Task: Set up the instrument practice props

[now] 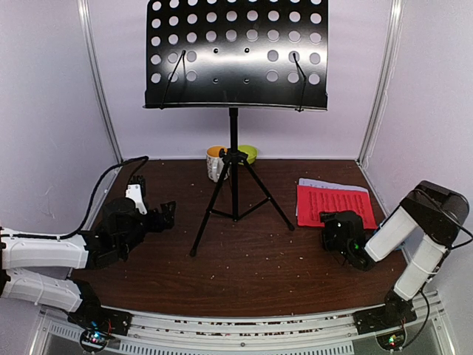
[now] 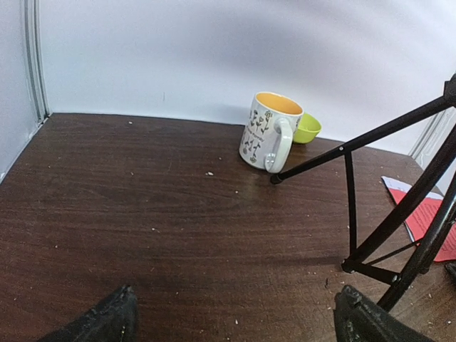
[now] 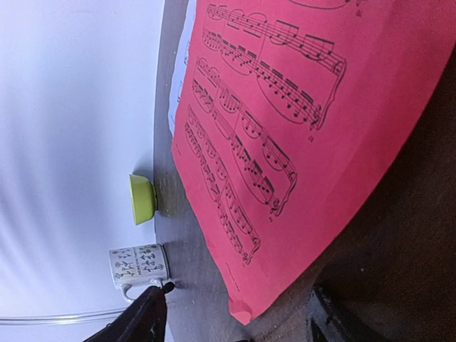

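Observation:
The black music stand (image 1: pixel 235 194) stands mid-table on its tripod, its perforated desk (image 1: pixel 236 55) empty. A red sheet-music page (image 1: pixel 334 205) lies flat at the right on a pale lilac-white page (image 1: pixel 332 184). My right gripper (image 1: pixel 334 225) is at the red page's near edge. In the right wrist view the red page (image 3: pixel 306 107) reaches down between the fingers (image 3: pixel 139 320), which stand apart, and its nearest corner is curled up. My left gripper (image 1: pixel 166 214) hovers open over bare table at the left, nothing between its fingertips (image 2: pixel 107 320).
A white-and-orange mug (image 1: pixel 215 163) and a small green bowl (image 1: pixel 247 153) sit behind the stand by the back wall. The tripod legs (image 2: pixel 399 214) spread across the table's middle, one foot close to the mug (image 2: pixel 267 132). Walls close in on three sides.

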Robot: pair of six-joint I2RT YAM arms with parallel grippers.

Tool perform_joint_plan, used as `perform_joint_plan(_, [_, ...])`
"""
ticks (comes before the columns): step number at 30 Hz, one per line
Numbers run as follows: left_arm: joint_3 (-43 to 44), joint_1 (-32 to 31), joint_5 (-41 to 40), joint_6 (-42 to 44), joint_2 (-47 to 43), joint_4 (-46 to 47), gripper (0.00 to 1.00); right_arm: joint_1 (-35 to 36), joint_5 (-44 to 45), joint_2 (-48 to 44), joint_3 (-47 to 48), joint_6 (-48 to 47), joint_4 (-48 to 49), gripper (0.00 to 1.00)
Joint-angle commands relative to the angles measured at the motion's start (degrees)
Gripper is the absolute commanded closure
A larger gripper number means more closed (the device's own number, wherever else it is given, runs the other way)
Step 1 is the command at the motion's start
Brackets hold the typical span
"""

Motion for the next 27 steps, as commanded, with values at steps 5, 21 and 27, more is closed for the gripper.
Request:
perform_joint_plan(5, [0.9,0.3,-2.3,1.7,-1.3,1.1,0.02,-0.4,3.8,5.6,3.4,5.1,1.1,0.50])
perform_joint_plan(21, [1.4,0.3,-2.3,3.8,-2.9,-0.3,0.02,-0.9,5.6,-0.8,1.2,-0.2,2.5,1.00])
perform_joint_plan(27, [2.1,0.3,-1.6,5.3,-3.2,-2.5,0.02,-0.8,3.2,-11.2,1.9,-13.4,-6.1,1.00])
